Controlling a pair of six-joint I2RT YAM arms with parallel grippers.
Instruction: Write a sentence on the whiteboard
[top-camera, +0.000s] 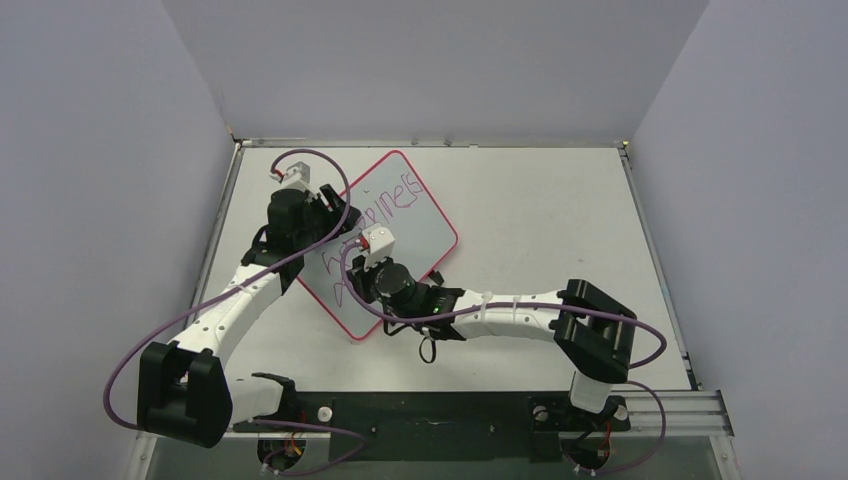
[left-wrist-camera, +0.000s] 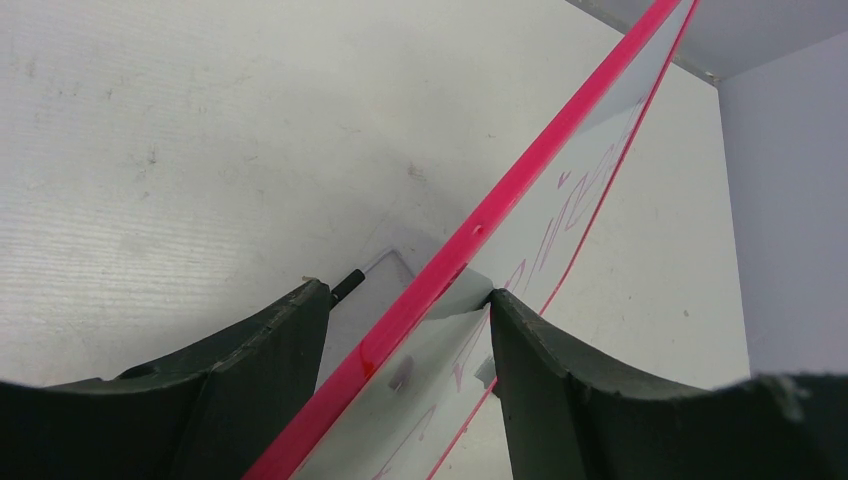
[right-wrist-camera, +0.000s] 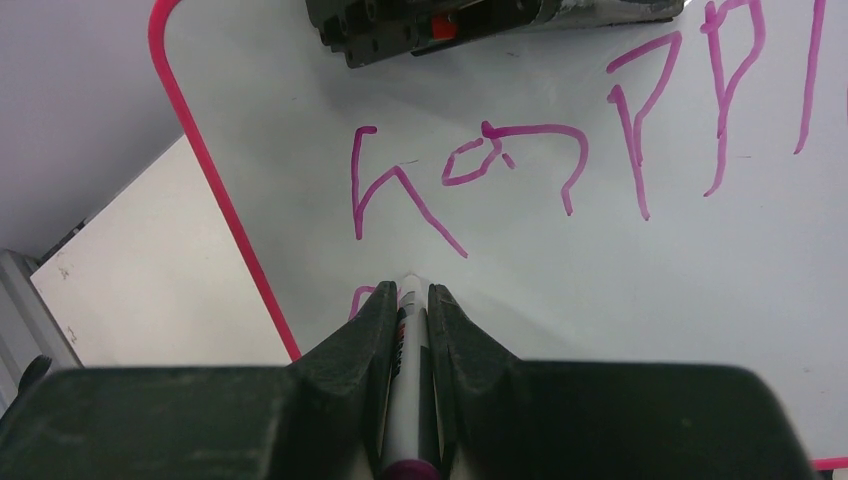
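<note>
The whiteboard (top-camera: 420, 225) is seen against the white surface (top-camera: 560, 220), left of the middle. It is turned cornerwise, so one rounded corner points toward the back wall and another toward the arms' bases. A thin red-pink frame (left-wrist-camera: 470, 235) runs around it.

The sentence (top-camera: 388, 195) is written in purple marker. Its first word, "happiness", slants across the upper half of the board. More scrawl sits lower down near the left edge, partly hidden under the right arm (top-camera: 510, 308). In the right wrist view the letters "happ" read clearly.

The right gripper (right-wrist-camera: 408, 295) is over the middle of the board, with its fingers drawn narrow around a marker (right-wrist-camera: 408, 350). The white barrel is pinched between the two fingers and its purple end faces the camera. The tip touches the board just below the "h". A short purple stroke shows just beside one finger.

The left arm (top-camera: 235, 300) reaches to the board's upper-left edge. There the left gripper (left-wrist-camera: 405, 295) stands with its fingers apart, one on each side of the frame. One finger is over the white face and the other is outside the edge, above the surface. From this grazing angle it is not clear whether the fingers press on the board or only straddle it.
</note>
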